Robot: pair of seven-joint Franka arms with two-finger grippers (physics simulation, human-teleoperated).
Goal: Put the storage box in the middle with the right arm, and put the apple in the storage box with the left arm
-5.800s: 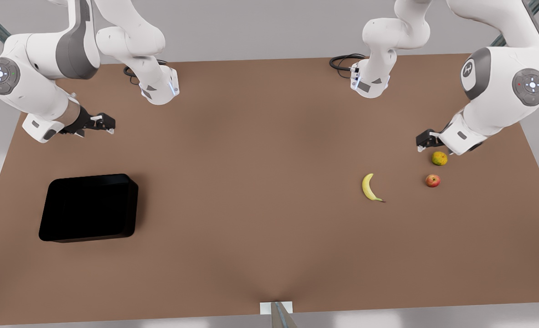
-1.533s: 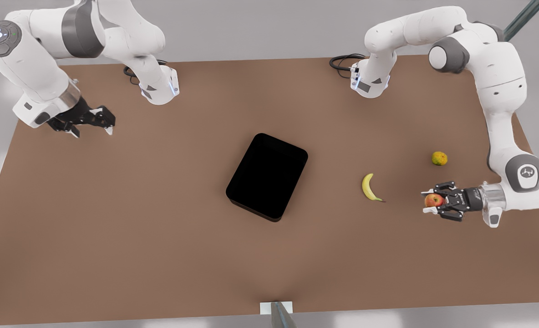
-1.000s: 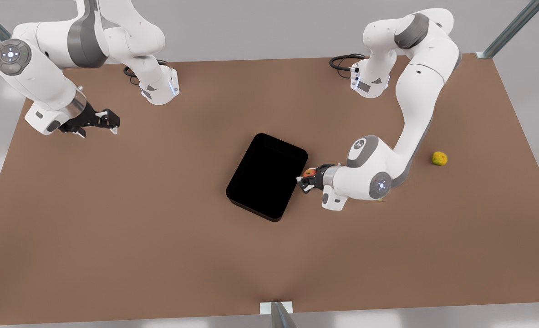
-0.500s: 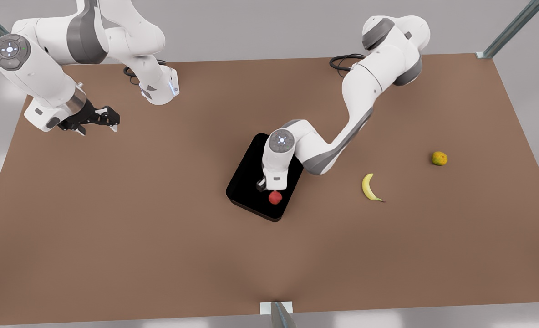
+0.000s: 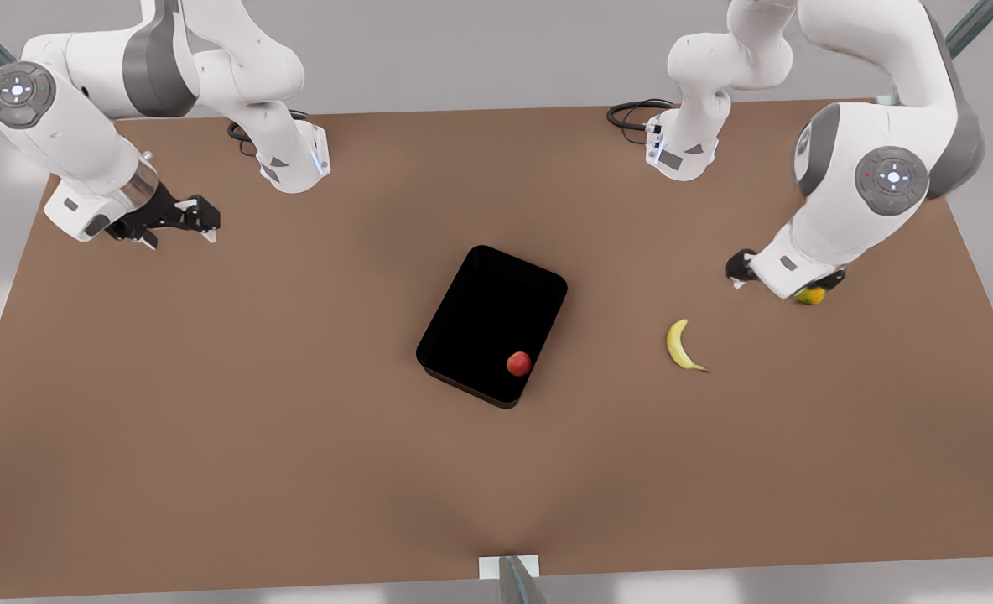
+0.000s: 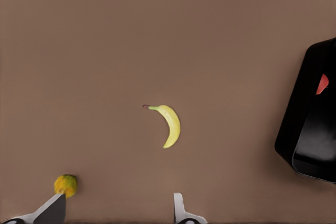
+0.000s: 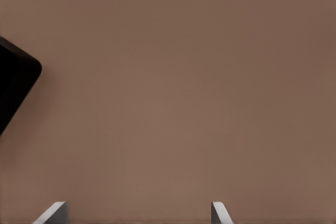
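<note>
The apple [image 5: 519,363] lies in the storage box [image 5: 484,294], well apart from both jaws.

The box [image 5: 496,315] sits mid-table [image 5: 295,419] with the apple [image 5: 519,363] inside, in its near corner toward the front view's right. The banana [image 5: 678,345] lies to the box's right in that view, the round fruit [image 5: 812,295] farther right. The left gripper [image 5: 741,268] hangs near that fruit, the right gripper [image 5: 199,220] well apart at the far left.

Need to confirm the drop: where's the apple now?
The apple lies inside the storage box at the table's middle in the front view, in the box's near corner toward the banana.
</note>
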